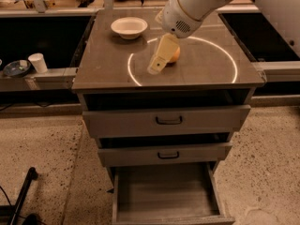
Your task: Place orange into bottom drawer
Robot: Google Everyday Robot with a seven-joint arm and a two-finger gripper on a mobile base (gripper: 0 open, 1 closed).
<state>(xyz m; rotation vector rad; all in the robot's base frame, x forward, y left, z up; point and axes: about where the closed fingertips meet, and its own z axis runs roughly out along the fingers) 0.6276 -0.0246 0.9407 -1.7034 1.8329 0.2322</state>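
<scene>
The orange (175, 56) sits on the grey-brown cabinet top (103, 64), inside a bright ring of light. My gripper (158, 63) hangs from the white arm (187, 8) just left of the orange and in front of it, covering its left side. Its tip is well above the cabinet top. Whether it touches the orange I cannot tell. The bottom drawer (164, 193) is pulled open at the foot of the cabinet, with nothing on its wood-grain floor.
A white bowl (129, 27) stands at the back left of the cabinet top. The two upper drawers (168, 121) with black handles are slightly ajar. A white cup (37, 62) and a dish (16, 68) sit on a low ledge at the left.
</scene>
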